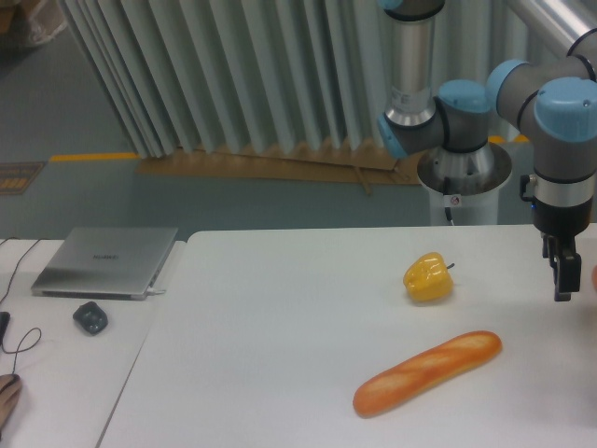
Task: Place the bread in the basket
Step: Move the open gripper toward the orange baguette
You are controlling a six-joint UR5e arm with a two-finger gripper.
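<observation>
The white tabletop (280, 373) fills the lower view; a closed laptop (104, 262) sits at nine o'clock on a neighbouring surface; the bread (427, 372) lies free at five o'clock, tilted up toward its right end; the yellow pepper (429, 278) rests near it at twelve o'clock; the pincer (562, 276) hangs at three o'clock, empty, though I cannot tell whether its jaws are parted; a dark mouse (90, 318) lies below the laptop.

You had a round yellow bell pepper (429, 278) on the white table (280, 355); closed silver laptop (104, 262) and dark mouse (90, 318) sat alongside.
</observation>
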